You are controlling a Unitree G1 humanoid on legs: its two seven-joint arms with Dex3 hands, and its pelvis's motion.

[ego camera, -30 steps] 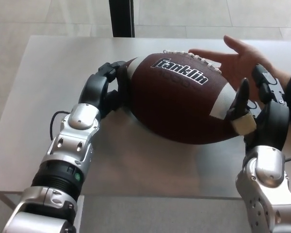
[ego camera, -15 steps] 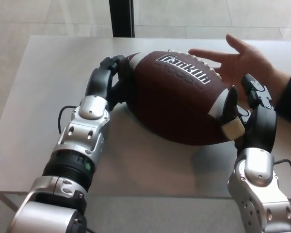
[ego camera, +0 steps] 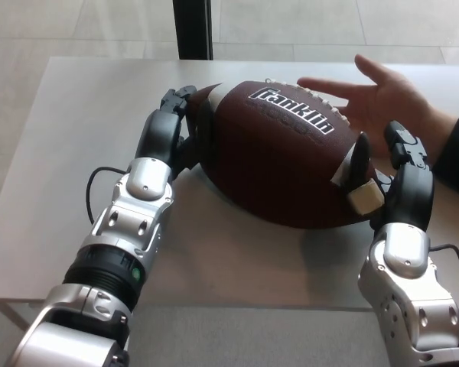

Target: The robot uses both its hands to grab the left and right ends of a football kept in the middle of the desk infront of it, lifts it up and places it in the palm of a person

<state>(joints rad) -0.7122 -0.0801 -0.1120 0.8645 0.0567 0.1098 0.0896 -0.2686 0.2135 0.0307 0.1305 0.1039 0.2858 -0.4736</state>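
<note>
We are holding the football [ego camera: 283, 157] between our two hands, and it is sitting on the middle of the grey desk [ego camera: 76, 130], with its white laces and the printed brand name turned up toward the camera. Our left hand [ego camera: 172, 126] is grasping the left end of the football, with its black fingers curling around the tip. Our right hand [ego camera: 386, 180] is grasping the right end of the football, with one finger lying against the white stripe. The shadow under the football is suggesting to us that the football is still on the desk, so we are judging the grasp as done but the lift as not yet done. Just behind the right end of the football, a person's open palm [ego camera: 382, 99] is waiting with the fingers spread, very near the football or maybe touching it; we cannot tell which. What is remaining, in our judgement, is lifting the football, carrying it over to this palm and letting it go. The football is hiding part of the palm and the inner sides of both hands, and the person's dark sleeve [ego camera: 455, 153] is cut off by the frame edge to the right of the football.
</note>
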